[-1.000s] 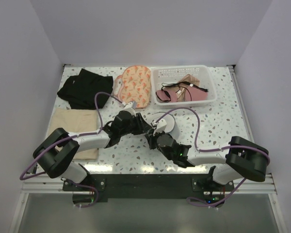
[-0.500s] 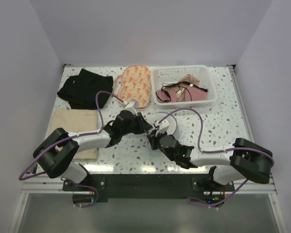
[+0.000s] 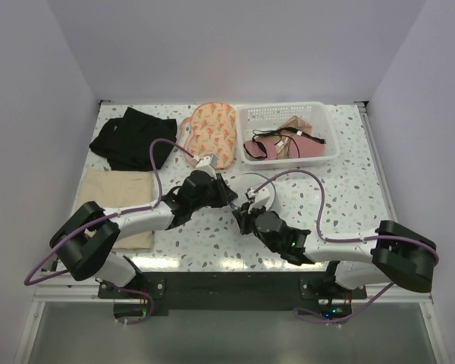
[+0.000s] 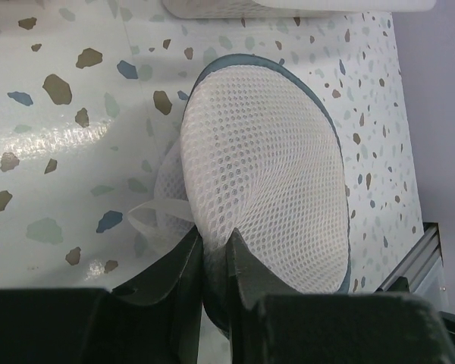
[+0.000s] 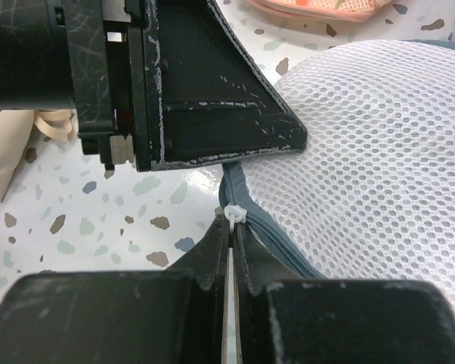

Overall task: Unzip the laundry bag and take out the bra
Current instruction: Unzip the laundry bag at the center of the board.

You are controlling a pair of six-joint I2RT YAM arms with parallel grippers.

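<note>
1. The laundry bag [image 3: 259,188] lay near the table's middle, at 7 o'clock from the white basket [image 3: 292,160]. The bra was not visible and was presumably inside.
2. The left gripper [image 4: 212,254] was pressed together on the bag's mesh edge, at its 9 o'clock side.
3. The right gripper [image 5: 231,227] pinched the white zipper pull [image 5: 233,214], near 7 o'clock.
4. The mesh looked light, soft and floppy. It would likely bunch unless anchored, so the pull tab and the trim seemed the sensible holds.

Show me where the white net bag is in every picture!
Top external: net bag in the middle of the speckled table.
Left wrist: centre, pinched by the left tool.
Right wrist: upper right; right tool grips its zip pull.
Shared landmark: the speckled table.
</note>
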